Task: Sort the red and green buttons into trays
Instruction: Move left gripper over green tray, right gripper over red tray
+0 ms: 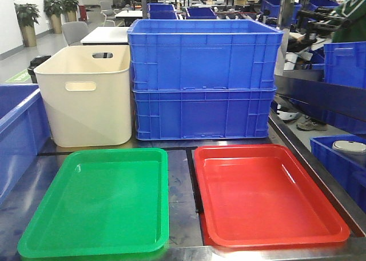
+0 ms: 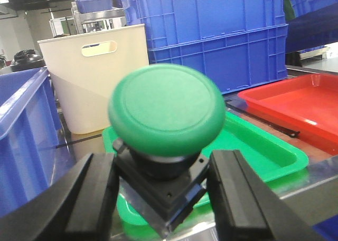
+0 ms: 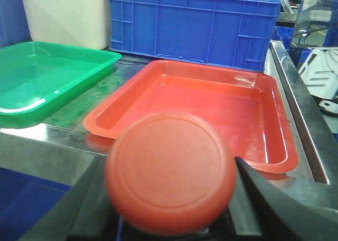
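Observation:
The green button fills the left wrist view, its dark blocky body clamped between the fingers of my left gripper, held just short of the green tray's near edge. In the right wrist view the red button sits between the dark fingers of my right gripper, in front of the red tray; its body is hidden behind the cap. From the front view both trays lie side by side, green tray left, red tray right, with nothing in them. Neither gripper shows there.
Behind the trays stand a cream tub with handle slots and two stacked blue crates. Another blue crate flanks the left side, and one sits low at the right. A metal table edge runs below the trays.

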`<state>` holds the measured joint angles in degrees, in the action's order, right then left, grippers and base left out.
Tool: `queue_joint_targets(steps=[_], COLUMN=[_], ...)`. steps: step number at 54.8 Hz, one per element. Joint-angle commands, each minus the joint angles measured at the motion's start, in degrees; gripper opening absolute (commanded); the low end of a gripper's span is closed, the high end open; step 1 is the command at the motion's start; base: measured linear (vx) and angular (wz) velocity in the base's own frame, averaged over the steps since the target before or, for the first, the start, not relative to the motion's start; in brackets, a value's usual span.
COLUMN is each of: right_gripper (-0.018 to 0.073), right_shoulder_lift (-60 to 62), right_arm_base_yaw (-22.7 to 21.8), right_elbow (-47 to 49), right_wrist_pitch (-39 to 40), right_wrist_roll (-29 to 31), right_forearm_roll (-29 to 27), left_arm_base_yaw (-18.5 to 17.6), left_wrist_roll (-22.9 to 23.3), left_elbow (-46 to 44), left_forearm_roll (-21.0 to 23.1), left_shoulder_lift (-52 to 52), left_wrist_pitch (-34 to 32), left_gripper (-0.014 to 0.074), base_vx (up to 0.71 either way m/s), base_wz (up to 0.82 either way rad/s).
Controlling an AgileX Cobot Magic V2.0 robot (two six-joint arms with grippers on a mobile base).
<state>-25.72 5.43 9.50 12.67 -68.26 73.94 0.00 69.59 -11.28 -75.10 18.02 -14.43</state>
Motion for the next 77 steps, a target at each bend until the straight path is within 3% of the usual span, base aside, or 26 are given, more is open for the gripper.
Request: queue_joint_targets(steps=[1,66,77], right_gripper=[-0.0008,-0.0008,-0.0008], right_shoulder_lift=[-0.2,-0.2,-4.1], right_arm_base_yaw=[-0.4,-0.4,-0.4], right_elbow=[1.9,2.0,7.3], right_wrist_pitch=[1.5,2.7,0.2], right_wrist_roll=[0.1,0.1,0.1], right_forearm_roll=[-0.7,-1.0,-1.8], left_arm_base_yaw=[-0.2,-0.2,-0.2], left_wrist_roll=[0.6,0.7,0.7], left_elbow=[-1.8,-2.0,-7.6], left_forearm_roll=[1.6,2.1,2.1], left_shoulder_lift=[0.5,0.6,9.7], left_wrist_pitch=[-1.1,-1.2,-1.4], left_gripper=[0.0,0.0,0.0], base_vx=[0.04,0.0,0.0], base_wz=[-0.02,0.0,0.0])
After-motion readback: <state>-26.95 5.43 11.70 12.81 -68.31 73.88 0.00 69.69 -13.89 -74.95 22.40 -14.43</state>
